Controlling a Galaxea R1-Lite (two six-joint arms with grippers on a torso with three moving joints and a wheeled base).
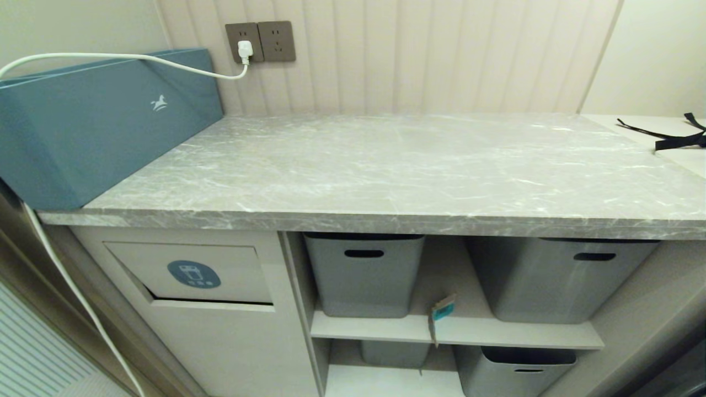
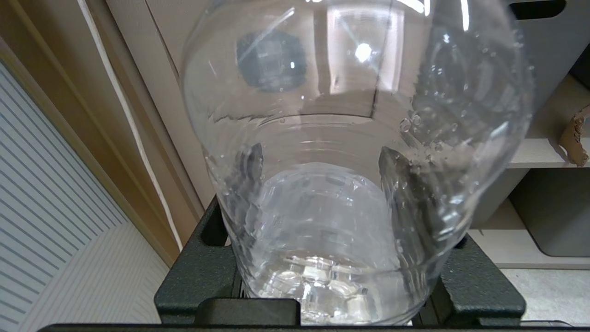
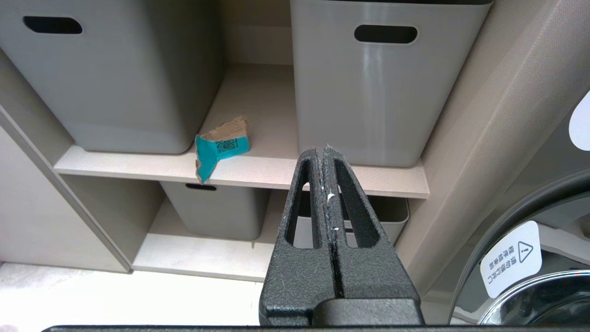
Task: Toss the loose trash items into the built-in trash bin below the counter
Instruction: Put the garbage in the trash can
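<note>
Left gripper (image 2: 322,276) clamps one clear bottle (image 2: 355,138) facing the bin flap (image 1: 190,273). Right gripper (image 3: 325,154) is pressed together. One teal scrap (image 3: 221,147) lies on the shelf (image 3: 258,173) between two of four grey tubs (image 1: 364,275).

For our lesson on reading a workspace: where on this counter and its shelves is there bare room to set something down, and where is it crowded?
The counter lies bare between the teal box at its left end and the black straps at far right. On the upper shelf, only a narrow gap between the two grey tubs is free, and the teal paper scrap sits at its front edge.
</note>
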